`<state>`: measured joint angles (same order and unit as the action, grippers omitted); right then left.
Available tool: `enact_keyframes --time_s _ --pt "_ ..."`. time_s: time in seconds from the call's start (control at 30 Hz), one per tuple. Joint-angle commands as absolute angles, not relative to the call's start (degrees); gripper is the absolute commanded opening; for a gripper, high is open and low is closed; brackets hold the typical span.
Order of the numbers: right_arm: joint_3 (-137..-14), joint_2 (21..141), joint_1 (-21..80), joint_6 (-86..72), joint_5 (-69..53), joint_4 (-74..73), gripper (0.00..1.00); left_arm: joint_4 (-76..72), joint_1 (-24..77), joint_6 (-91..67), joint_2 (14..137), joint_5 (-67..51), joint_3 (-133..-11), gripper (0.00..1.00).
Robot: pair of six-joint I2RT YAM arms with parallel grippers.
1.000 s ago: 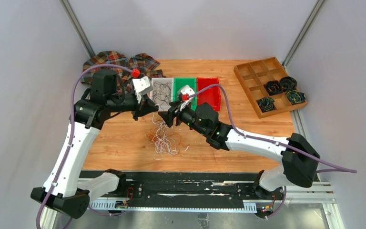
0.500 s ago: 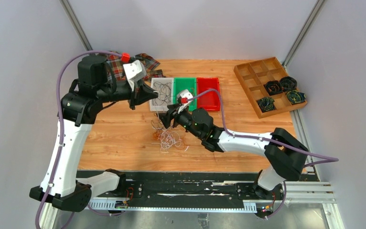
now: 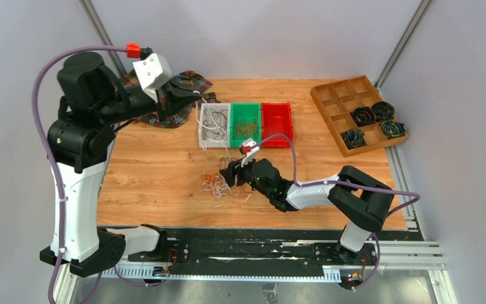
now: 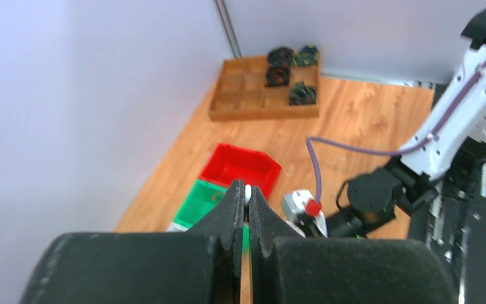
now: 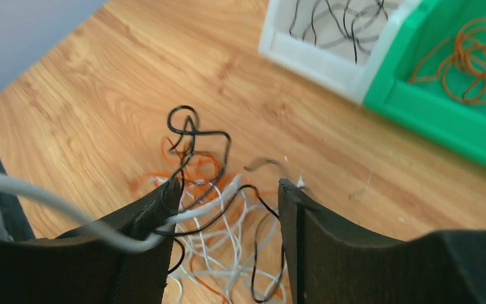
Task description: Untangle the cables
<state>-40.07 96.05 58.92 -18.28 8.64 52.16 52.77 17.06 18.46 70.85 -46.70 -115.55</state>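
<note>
The cables lie in a loose bunch of white, orange and black strands on the wooden table. My right gripper is low over the bunch and open. In the right wrist view the strands lie between the fingers of the right gripper, and a pale strand runs slack across the left finger. My left gripper is raised high at the back left, over the plaid cloth. In the left wrist view the left gripper is shut on the tip of a white cable.
A white bin holds black cables, a green bin holds orange ones, and a red bin stands beside them. A plaid cloth lies at the back left. A wooden divided tray with dark coils stands at the back right.
My left arm has risen and swung back to the left, away from the bunch. My right gripper has dropped lower and nearer, over the bunch.
</note>
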Motion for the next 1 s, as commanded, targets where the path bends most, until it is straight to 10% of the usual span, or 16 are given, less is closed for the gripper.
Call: enact_keyframes --time_s 0.0,0.97 --pt "-38.23 97.83 59.77 -19.95 10.29 53.11 0.59 49.99 17.4 17.44 72.41 -44.83 -123.01 0.01" --pt "-53.28 65.62 57.92 -3.68 -8.4 19.62 0.76 38.47 17.4 11.98 64.09 -41.21 -106.9 0.0"
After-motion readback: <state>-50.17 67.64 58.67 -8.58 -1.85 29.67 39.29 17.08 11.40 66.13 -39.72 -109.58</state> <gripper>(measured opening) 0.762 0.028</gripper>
